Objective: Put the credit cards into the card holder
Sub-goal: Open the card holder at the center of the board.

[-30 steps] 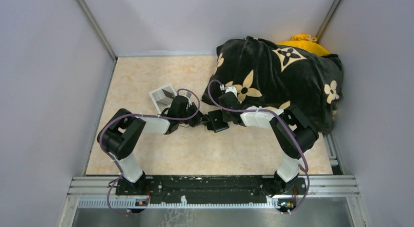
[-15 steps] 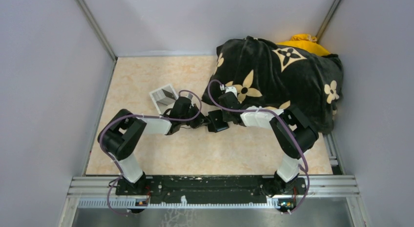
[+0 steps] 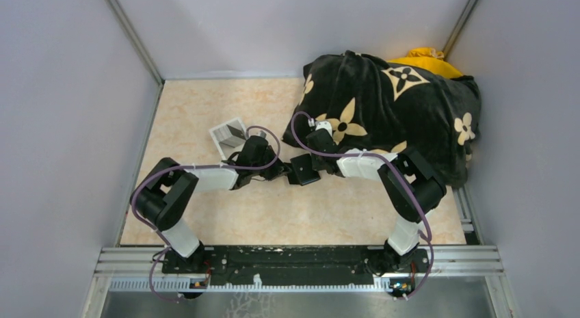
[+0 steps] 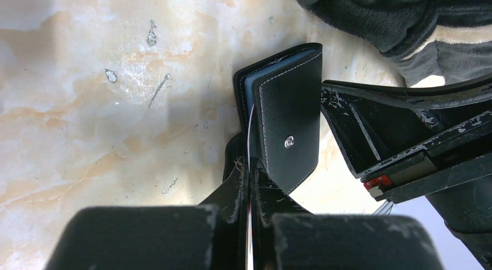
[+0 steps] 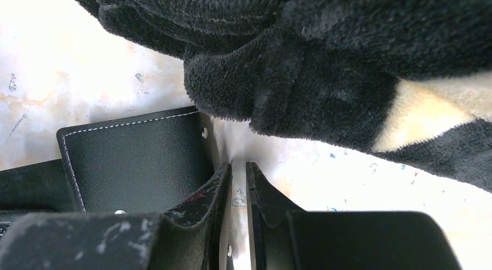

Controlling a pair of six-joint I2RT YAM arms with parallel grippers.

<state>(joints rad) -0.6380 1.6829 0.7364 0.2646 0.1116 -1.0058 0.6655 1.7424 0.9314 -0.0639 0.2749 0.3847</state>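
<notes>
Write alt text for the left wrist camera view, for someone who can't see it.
The left tool, shut on a thin credit card seen edge-on, holds it at the opening of the black card holder, over a beige table. A black fleecy cushion fills the top right.

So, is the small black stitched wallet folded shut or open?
Partly open: the wallet shows a gap with grey-blue lining between its covers.

Bright, even light throughout; the table [image 5: 35, 61] glares near-white in the right wrist view, with soft shadows and blurred foreground.
</notes>
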